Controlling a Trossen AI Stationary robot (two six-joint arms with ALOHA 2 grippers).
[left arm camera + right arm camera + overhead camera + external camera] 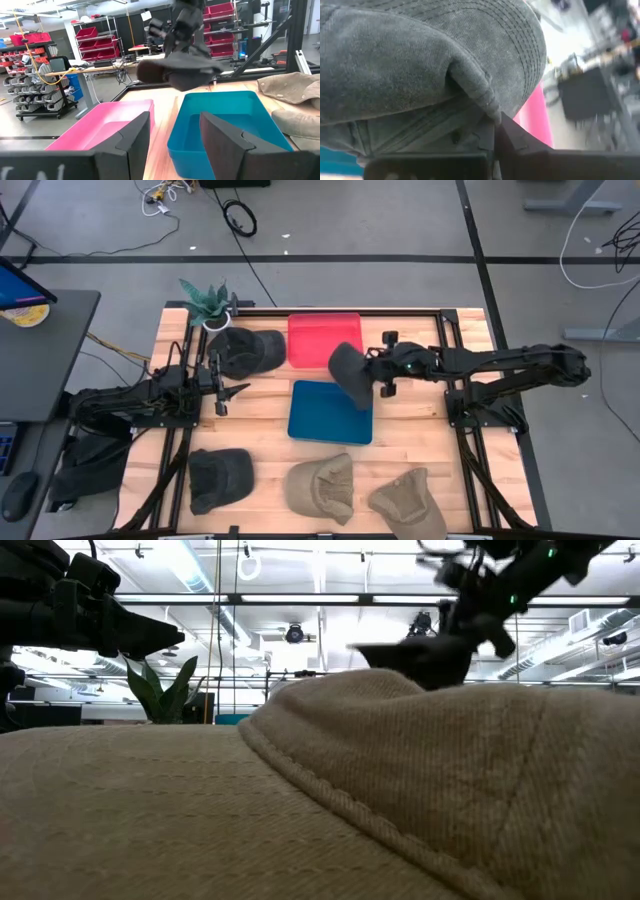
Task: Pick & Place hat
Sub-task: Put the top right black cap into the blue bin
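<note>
The right tool (372,376) is clamped on a dark grey hat (349,373), held above the blue bin's (330,420) one o'clock corner, probably for dropping there. At nine o'clock on the desk (420,450), the left tool (226,393) waits, fingers apart.

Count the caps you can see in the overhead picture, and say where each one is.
5. A dark cap lies by the plant; another dark cap and two tan caps line the near edge; the right pincer holds a dark one over the bins.
</note>
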